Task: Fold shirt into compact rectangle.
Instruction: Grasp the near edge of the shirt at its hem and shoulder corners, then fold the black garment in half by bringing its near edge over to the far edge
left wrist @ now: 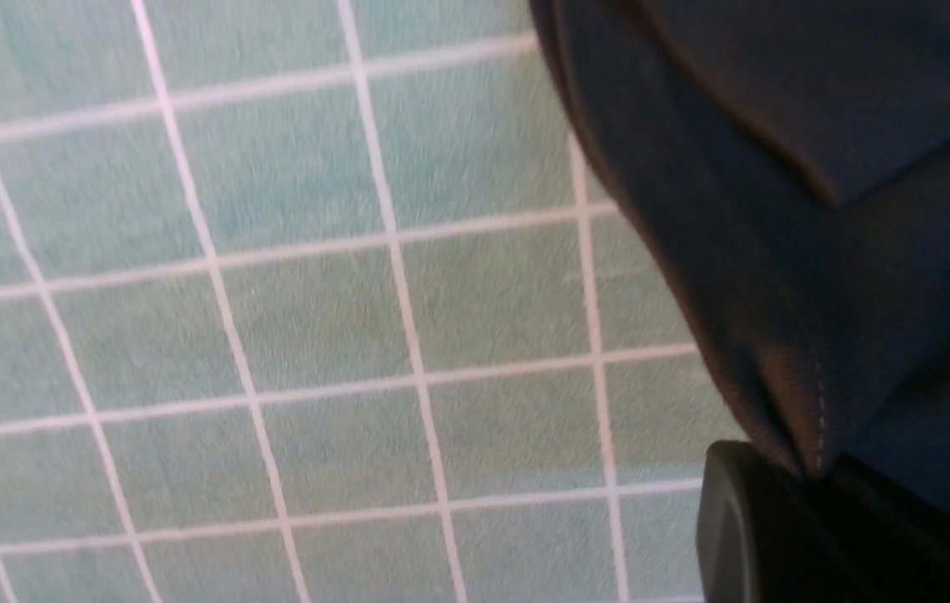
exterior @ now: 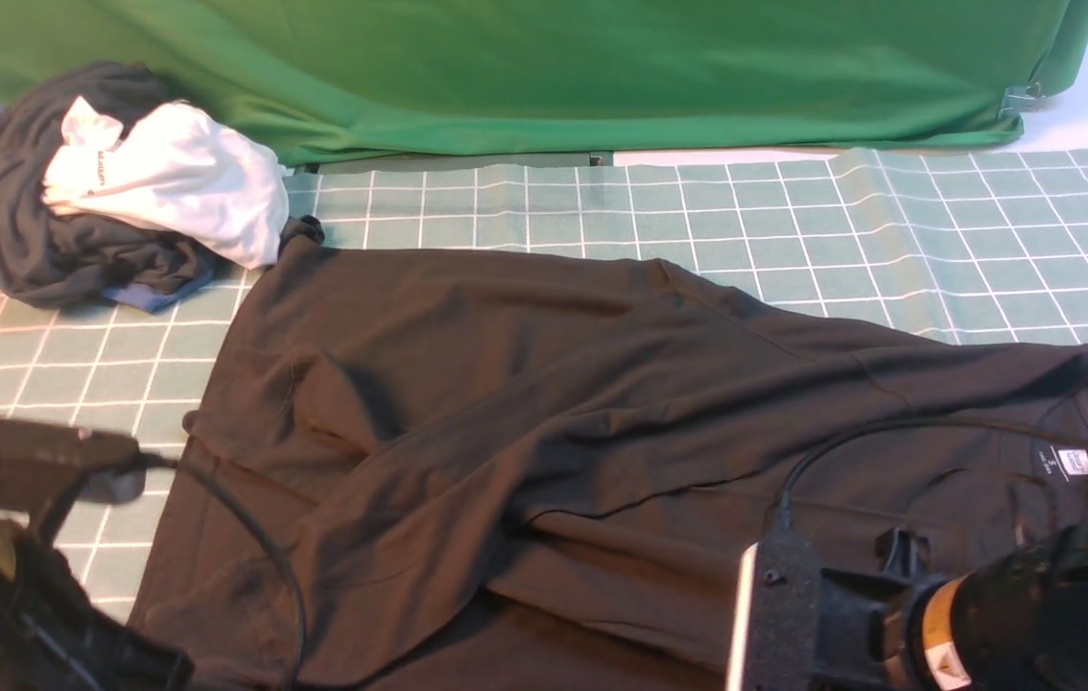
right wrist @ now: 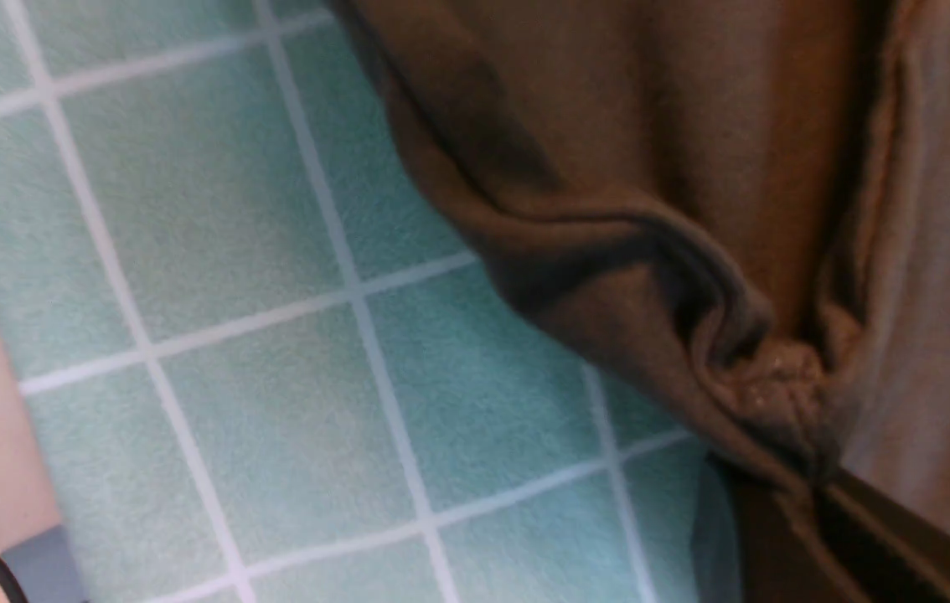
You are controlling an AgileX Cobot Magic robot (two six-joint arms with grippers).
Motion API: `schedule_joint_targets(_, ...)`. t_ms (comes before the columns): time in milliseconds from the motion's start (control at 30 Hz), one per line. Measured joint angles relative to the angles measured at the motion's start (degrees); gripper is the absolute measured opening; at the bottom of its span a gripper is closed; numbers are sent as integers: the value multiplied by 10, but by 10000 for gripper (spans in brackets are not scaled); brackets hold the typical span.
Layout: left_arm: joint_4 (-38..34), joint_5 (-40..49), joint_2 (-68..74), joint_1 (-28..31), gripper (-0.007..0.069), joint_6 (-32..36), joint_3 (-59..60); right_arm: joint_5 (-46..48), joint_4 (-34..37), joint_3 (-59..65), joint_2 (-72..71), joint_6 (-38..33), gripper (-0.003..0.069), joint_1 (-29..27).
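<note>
The black shirt point(exterior: 544, 384) lies spread and wrinkled across the grid mat, its white neck label point(exterior: 1079, 463) towards the right. In the front view my left arm point(exterior: 16, 576) is low at the shirt's near left edge and my right arm point(exterior: 985, 614) is over its near right part; the jaws are hidden there. In the left wrist view my left gripper point(left wrist: 814, 481) is shut on a stitched edge of the shirt point(left wrist: 818, 293). In the right wrist view my right gripper point(right wrist: 818, 494) is shut on a bunched fold of the shirt point(right wrist: 693, 251).
A bundle of dark grey, white and blue garments point(exterior: 122, 182) sits at the back left. A big green cloth point(exterior: 544, 67) hangs along the back. The green grid mat point(exterior: 793, 211) covers the table. A black cable point(exterior: 851, 441) arcs over the shirt near my right arm.
</note>
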Motion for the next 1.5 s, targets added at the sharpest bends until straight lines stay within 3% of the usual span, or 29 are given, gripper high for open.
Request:
schedule_joint_targets(267, 7, -64, 8, 1, 14, -33, -98, 37, -91, -73, -34, 69, 27, -37)
schedule_joint_targets(467, 7, -107, 85, 44, 14, -32, -184, 49, -99, -151, 1, 37, 27, -112)
schedule_joint_targets(867, -44, -174, 312, 149, 14, 10, -375, 24, -99, -313, 170, -15, 27, -197)
schedule_joint_targets(1233, -60, -173, 500, 167, 14, 9, -530, 23, -99, -475, 337, -42, 27, -228)
schedule_joint_targets(1500, -60, -181, 553, 171, 16, 1, -571, -26, -100, -511, 407, -23, 38, -240)
